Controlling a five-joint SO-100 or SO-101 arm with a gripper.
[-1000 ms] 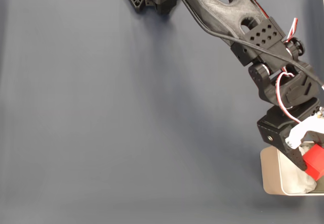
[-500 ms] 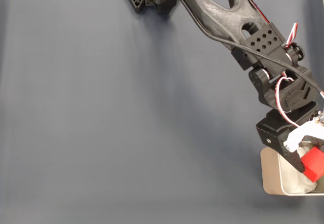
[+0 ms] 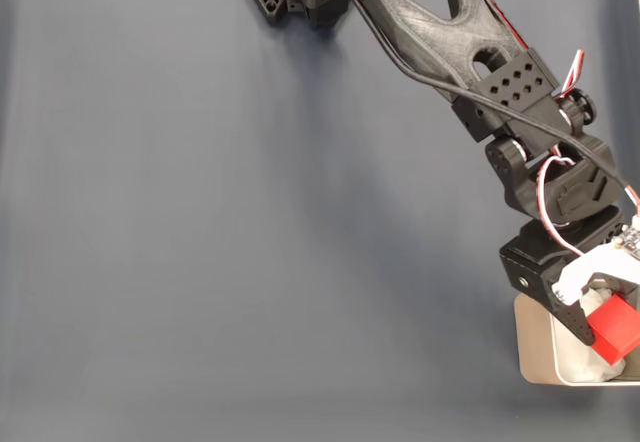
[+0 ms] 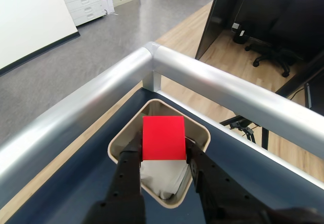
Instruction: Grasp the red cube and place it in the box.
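Your fingers [image 4: 163, 159] pinch the red cube [image 4: 163, 138] between them, holding it above the box [image 4: 117, 149] and its white lining [image 4: 158, 177].

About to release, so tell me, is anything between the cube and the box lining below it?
Nothing: in the wrist view the cube sits in the gripper with the box lining directly beneath.

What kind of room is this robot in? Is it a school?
More likely an office or lab. In the wrist view, behind the table's metal rail, there is a black office chair at a dark desk, plus white drawer cabinets. The gripper holds the red cube over the box.
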